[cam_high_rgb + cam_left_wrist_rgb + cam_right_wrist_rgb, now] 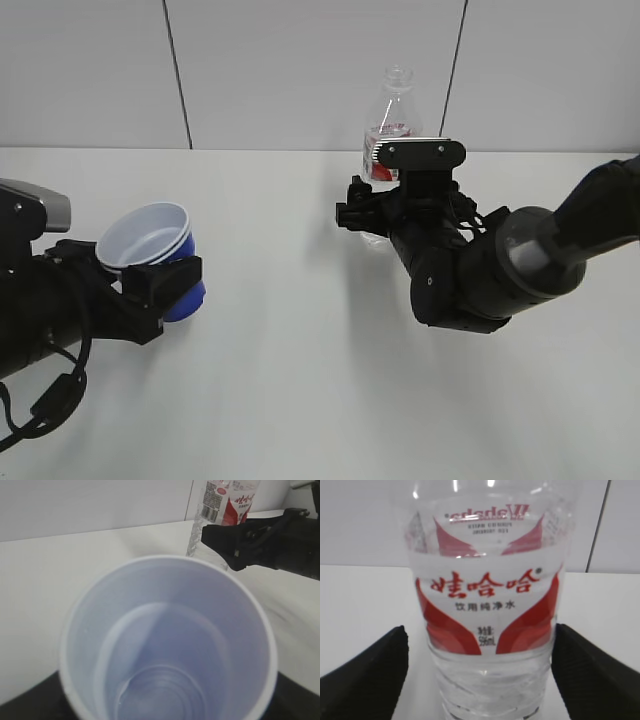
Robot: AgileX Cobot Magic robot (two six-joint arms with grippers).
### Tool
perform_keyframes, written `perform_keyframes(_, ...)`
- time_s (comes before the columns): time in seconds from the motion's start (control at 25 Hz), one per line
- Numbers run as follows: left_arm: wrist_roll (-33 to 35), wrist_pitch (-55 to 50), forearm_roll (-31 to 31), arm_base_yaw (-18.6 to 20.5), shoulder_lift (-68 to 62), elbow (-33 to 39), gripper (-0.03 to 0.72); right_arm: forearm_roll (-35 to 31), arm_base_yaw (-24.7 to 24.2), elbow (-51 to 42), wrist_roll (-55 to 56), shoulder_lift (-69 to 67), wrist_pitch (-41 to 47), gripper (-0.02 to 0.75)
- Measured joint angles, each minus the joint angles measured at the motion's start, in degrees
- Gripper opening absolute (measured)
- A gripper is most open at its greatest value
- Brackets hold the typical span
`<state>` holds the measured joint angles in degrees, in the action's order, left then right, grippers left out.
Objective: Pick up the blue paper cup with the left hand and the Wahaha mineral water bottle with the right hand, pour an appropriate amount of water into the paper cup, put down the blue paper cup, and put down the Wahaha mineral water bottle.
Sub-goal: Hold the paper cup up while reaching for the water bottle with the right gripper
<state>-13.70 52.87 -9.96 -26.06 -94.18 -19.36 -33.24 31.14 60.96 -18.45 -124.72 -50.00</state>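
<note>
Wahaha mineral water bottle point(392, 120) stands upright on the far part of the white desk point(300, 380), right of centre, close to the grey panelled wall point(300, 70). We see its clear ribbed body and open, capless neck rising above the right hand point(362, 213), whose thick rounded black arm point(520, 260) reaches in from the right edge. In the right wrist view the red-and-white label point(487, 605) with Chinese writing fills the middle, and the two black fingers point(365, 680) stand on either side of the bottle with bare desk showing between each finger and the plastic. So the right jaws are spread around the bottle and not clamped on it.

Smaller and nearer, the blue paper cup point(160, 255) is on the left side of the scene, well apart from the bottle. It is tilted, its white mouth turned up and toward the left, and it is lifted clear of the desk. The left hand point(150, 290) has its black jaws clenched on the blue wall of the cup. From the left wrist view we look straight down into the white inside point(167, 645); a small amount of clear water point(160, 695) seems to lie at the bottom, though we cannot tell for sure.
</note>
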Motion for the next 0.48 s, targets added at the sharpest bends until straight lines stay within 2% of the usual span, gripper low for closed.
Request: perform_keyframes(0.48, 0.0, 0.0, -0.54, 0.0, 0.0, 0.0, 0.519, 0.5, -1.23, 0.0, -0.1, -0.21, -0.2, 0.673)
